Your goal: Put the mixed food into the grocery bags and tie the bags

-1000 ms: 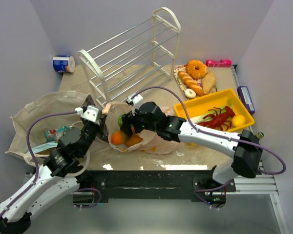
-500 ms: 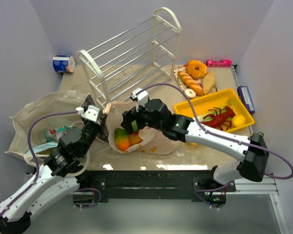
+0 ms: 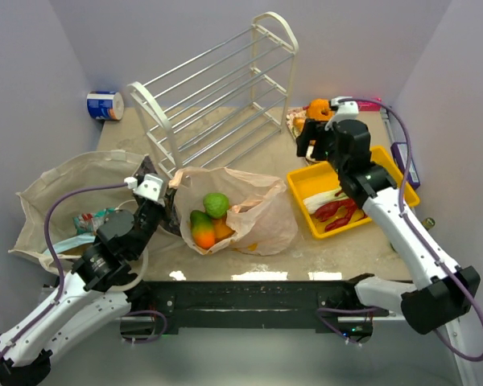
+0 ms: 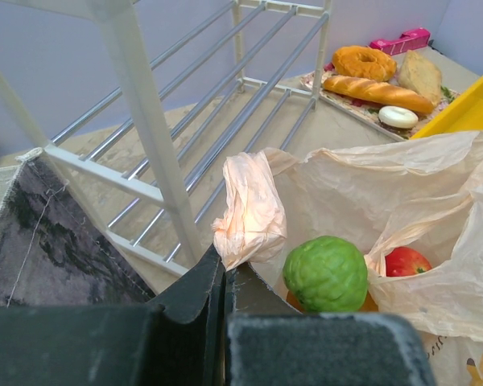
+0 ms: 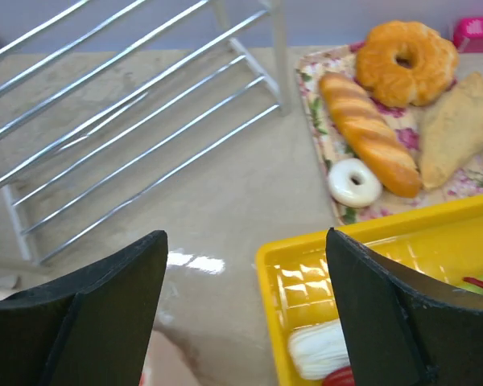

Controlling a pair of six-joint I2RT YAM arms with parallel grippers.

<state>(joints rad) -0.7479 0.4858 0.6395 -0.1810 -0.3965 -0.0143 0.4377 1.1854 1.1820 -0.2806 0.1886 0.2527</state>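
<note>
The peach-pink plastic bag (image 3: 253, 211) lies open mid-table. A green fruit (image 3: 216, 204) and an orange-green fruit (image 3: 201, 233) rest inside it. In the left wrist view the green fruit (image 4: 326, 273) sits beside a red apple (image 4: 404, 261). My left gripper (image 4: 224, 269) is shut on the bag's bunched handle (image 4: 253, 205). From above, this gripper (image 3: 166, 203) sits at the bag's left edge. The beige cloth tote (image 3: 64, 185) lies at the left with snack packets (image 3: 92, 219) in it. My right gripper (image 5: 244, 236) is open and empty, hanging over the yellow tray's back left corner (image 5: 306, 273).
A white wire rack (image 3: 217, 88) lies tipped behind the bag. The yellow tray (image 3: 338, 165) holds a red lobster (image 3: 336, 211). A plate of bread and a donut (image 5: 386, 121) lies behind the tray. A blue-white roll (image 3: 105, 105) stands at the back left. Walls close in on both sides.
My right arm came up out of the plastic bag and swung right to the yellow tray, jaws open. A green fruit now lies on top in the bag. The left arm has not moved.
</note>
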